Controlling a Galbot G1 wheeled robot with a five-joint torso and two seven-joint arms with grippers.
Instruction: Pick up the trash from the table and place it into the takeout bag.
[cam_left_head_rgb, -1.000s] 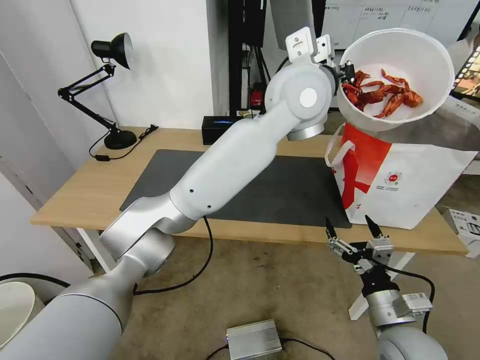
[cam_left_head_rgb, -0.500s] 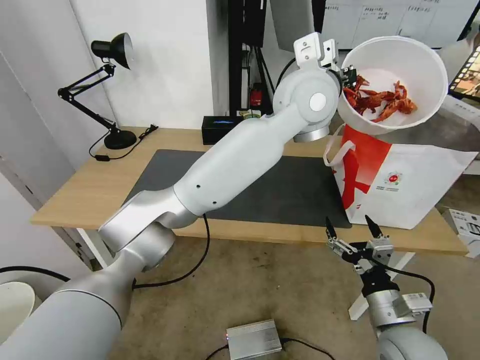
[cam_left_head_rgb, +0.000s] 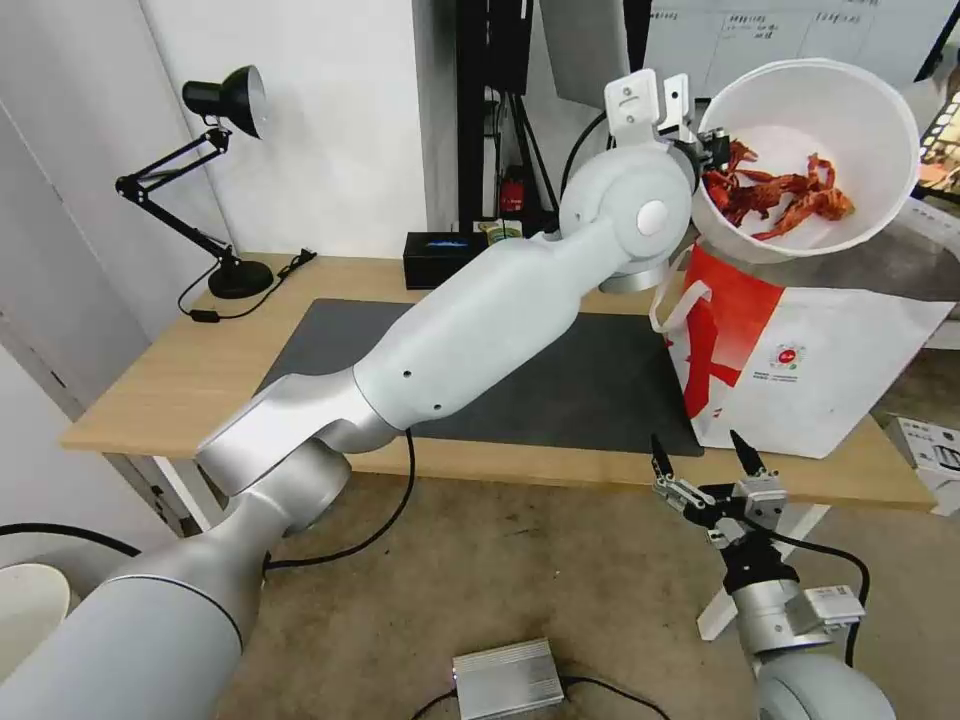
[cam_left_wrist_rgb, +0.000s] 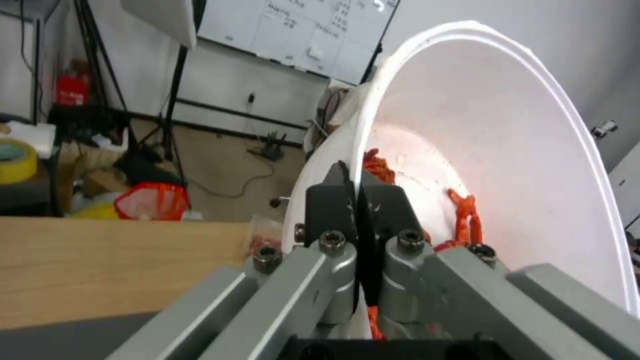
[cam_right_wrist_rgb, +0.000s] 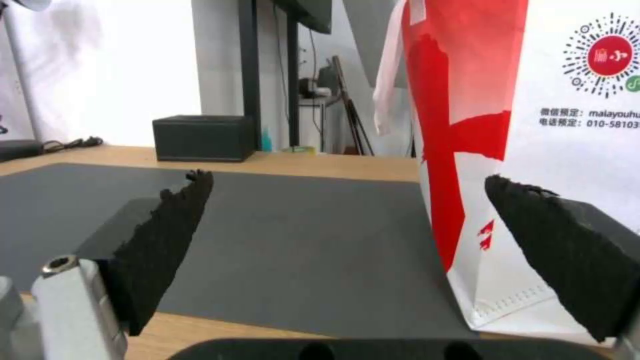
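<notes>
My left gripper (cam_left_head_rgb: 712, 150) is shut on the rim of the white bowl (cam_left_head_rgb: 860, 110), a piece of the trash with red shells (cam_left_head_rgb: 785, 195) inside, and holds it high above the takeout bag (cam_left_head_rgb: 800, 350). In the left wrist view the black fingers (cam_left_wrist_rgb: 333, 200) pinch the bowl's (cam_left_wrist_rgb: 520, 150) rim. The white-and-red bag stands on the right end of the table (cam_left_head_rgb: 180, 390), beside the dark grey mat (cam_left_head_rgb: 580, 380). My right gripper (cam_left_head_rgb: 703, 455) is open, higher than the table top, at the table's front edge, in front of the bag (cam_right_wrist_rgb: 567, 150).
A black desk lamp (cam_left_head_rgb: 215, 170) stands at the table's back left, and a black rectangular box (cam_left_head_rgb: 440, 258) at the back edge. A silver box (cam_left_head_rgb: 507, 678) and cables lie on the floor below. A white carton (cam_left_head_rgb: 935, 450) sits at the right.
My left arm has carried the bowl a little to the right above the bag. The right arm has not moved.
</notes>
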